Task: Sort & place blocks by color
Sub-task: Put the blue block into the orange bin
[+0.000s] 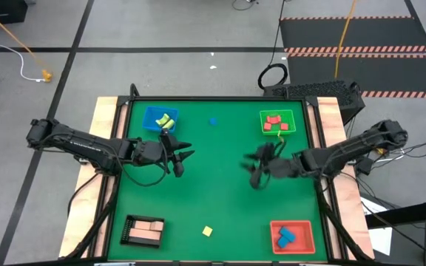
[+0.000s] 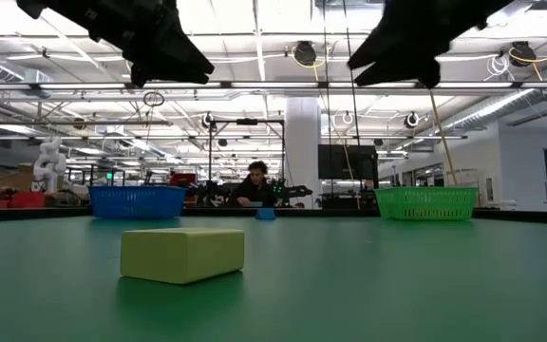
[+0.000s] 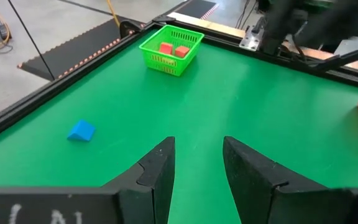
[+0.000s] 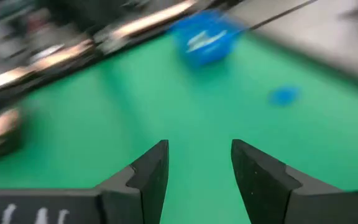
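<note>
High view. A green-topped bench [image 1: 220, 192] is shown with four trays at its corners. In the blue tray [image 1: 159, 118], far left corner, yellow-green pieces [image 1: 166, 120] are held. In the green tray [image 1: 276, 123], far right corner, red blocks [image 1: 275, 123] are held. In the red tray [image 1: 293, 236], near right corner, blue blocks [image 1: 286, 237] are held. In the black tray [image 1: 143, 231], near left corner, pale pink blocks [image 1: 146, 231] are held. Two blocks are left loose: a blue block [image 1: 213, 122] near the far edge between the blue and green trays, and a yellow-green block [image 1: 208, 231] near the near edge between the black and red trays. The left hand [image 1: 181, 157] is held over the left half, just below the blue tray; the right hand [image 1: 257, 167] over the right half.

Low view. The yellow-green block [image 2: 183, 254] is seen lying flat in the foreground; the blue block [image 2: 266, 214] is seen far off. Both hands hang above the surface, clear of it.

Left wrist view. The left hand [image 3: 197, 163] is seen with fingers parted and nothing between them.

Right wrist view. The right hand [image 4: 199, 167] is likewise seen parted and empty.

Progress. Most blocks are judged sorted by colour group, though none into a tray of matching colour; two are judged outstanding.
</note>
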Robot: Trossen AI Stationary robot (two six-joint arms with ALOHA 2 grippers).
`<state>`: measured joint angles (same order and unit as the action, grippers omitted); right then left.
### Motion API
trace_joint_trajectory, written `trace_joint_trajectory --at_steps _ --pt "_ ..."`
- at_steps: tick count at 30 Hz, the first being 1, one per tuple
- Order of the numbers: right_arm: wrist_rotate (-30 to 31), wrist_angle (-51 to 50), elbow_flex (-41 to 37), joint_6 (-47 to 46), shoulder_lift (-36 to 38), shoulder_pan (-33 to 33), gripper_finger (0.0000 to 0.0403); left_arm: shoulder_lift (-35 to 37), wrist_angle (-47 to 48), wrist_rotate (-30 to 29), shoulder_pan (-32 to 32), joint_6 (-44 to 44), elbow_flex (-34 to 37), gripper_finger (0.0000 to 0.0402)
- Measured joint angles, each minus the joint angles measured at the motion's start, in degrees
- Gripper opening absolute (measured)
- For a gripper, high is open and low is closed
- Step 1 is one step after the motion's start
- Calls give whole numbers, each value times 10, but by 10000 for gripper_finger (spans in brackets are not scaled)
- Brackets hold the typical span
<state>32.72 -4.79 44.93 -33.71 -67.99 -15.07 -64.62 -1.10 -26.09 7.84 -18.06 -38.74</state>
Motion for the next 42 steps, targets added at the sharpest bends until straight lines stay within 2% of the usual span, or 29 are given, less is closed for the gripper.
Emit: trace_joint_trajectory --at_steps 3,6,9,12,16,19,23,28,32,36,42 --pt "68 10 0 10 -2 46 165 0 0 0 0 -6 0 136" --pt "92 59 -4 11 -22 85 165 0 0 0 0 -6 0 136" --pt "91 188 -28 39 -63 113 167 0 -1 0 0 -6 0 136" --pt "56 290 -40 81 -113 139 184 0 -14 0 0 -5 0 136" --pt "30 377 -40 86 -168 181 221 0 -22 0 0 -7 0 136" --pt "28 392 -39 32 -204 209 246 0 -21 0 0 -12 0 136" --pt "-55 382 -27 -50 -251 256 256 0 -21 0 -2 -11 0 136" --pt "-135 346 36 -44 -315 298 257 0 -26 0 -14 -4 0 136" --pt "-151 237 122 -12 -360 324 257 0 -27 0 -28 -2 0 136" --pt "-165 110 208 -18 -404 348 257 0 -26 0 -42 -1 0 136" --pt "-170 30 290 -25 -457 372 257 0 -24 0 -60 14 0 136"
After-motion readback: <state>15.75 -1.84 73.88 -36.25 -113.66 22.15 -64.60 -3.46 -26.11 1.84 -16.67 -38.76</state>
